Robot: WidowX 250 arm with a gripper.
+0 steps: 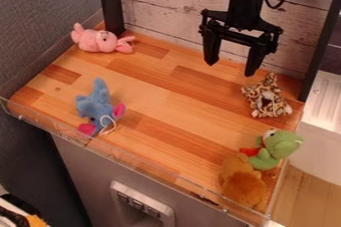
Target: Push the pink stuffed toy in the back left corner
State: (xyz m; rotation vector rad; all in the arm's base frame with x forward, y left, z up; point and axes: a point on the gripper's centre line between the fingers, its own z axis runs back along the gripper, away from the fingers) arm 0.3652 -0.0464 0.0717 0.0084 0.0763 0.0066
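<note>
"At the upper right of the frame, what is your gripper point(230, 68) doing?"

"Hanging with its fingers spread wide and nothing between them. The nearest thing to me is the spotted plush toy point(265, 99), below and to the right of my fingertips, lying on the wooden surface point(160, 89) at the right of the frame, near the foot of the black post point(311, 71)."

"Is it heavy?"

"I'd judge it light, soft and springy — stuffed cloth that gives under a pinch. It isn't fragile, and the fabric should grip well rather than slip. The risk is a shallow bite: I'd have only a fold of cloth, and the body could sag or twist out."

"So where do you take hold?"

"Across the middle of the body, with a finger on either side and the tips low, near the wood. The narrow upper end looks easy to pinch, but I expect the wider lower part to swing from there. And I'd mind that post — it leaves less room on the toy's right."

"What about the others?"

"A green plush point(269, 154) and a brown one point(243, 183) sit together at the lower right, a blue plush point(96, 104) with a pale cord lies left of centre, and a pink one point(100, 41) rests at the upper left. They all look just as soft."
</note>
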